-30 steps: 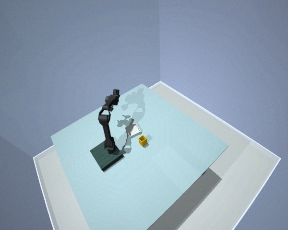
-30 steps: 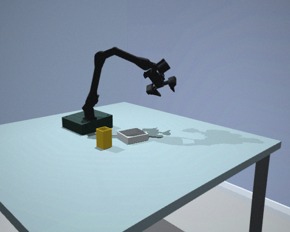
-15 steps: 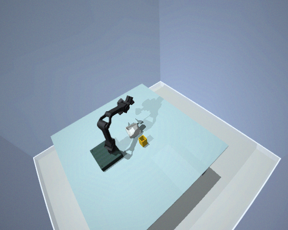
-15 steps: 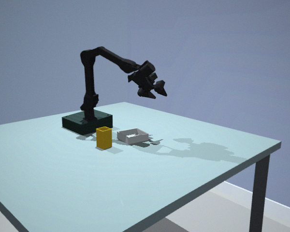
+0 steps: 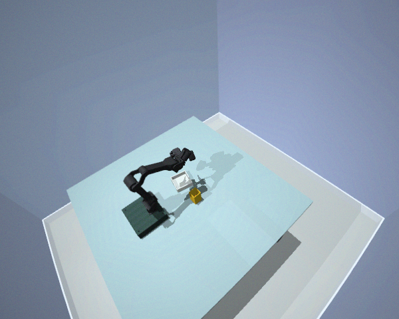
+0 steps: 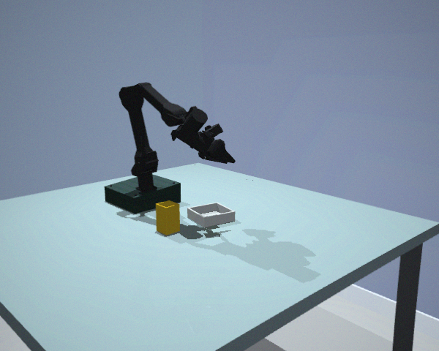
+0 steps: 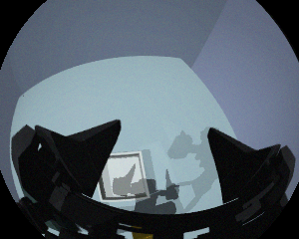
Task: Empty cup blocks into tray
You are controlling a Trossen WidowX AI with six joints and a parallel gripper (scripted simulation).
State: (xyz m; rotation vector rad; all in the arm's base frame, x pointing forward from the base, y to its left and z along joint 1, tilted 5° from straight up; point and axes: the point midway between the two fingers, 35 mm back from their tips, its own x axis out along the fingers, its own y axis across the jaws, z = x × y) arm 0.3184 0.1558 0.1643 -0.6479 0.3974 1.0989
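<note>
The gripper (image 5: pixel 189 155) (image 6: pixel 230 161) (image 7: pixel 165 127) hangs wide apart and holding nothing, right of centre in the exterior view, with the yellow cup (image 5: pixel 195 197) (image 6: pixel 167 219) (image 7: pixel 143 236) upright below centre

Blue-grey walls (image 5: pixel 124 68) (image 6: pixel 325 94) (image 7: pixel 130 30) meeting at corner, pale floor (image 5: pixel 330 222) (image 6: pixel 348 321), white skirting (image 5: pixel 296 165) (image 6: pixel 435 323) along wall foot

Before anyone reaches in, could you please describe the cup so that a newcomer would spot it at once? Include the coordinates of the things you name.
On the pale blue table (image 5: pixel 227 247) (image 6: pixel 117 283), find the dark green base (image 5: pixel 132 211) (image 6: pixel 117 196) under the black arm. Near it stands the cup (image 5: pixel 195 197) (image 6: pixel 167 219), upright, square-sided and open-topped. It is yellow and taller than the shallow, whitish tray (image 5: pixel 183 188) (image 6: pixel 204 220) (image 7: pixel 124 199) nearby.
</note>
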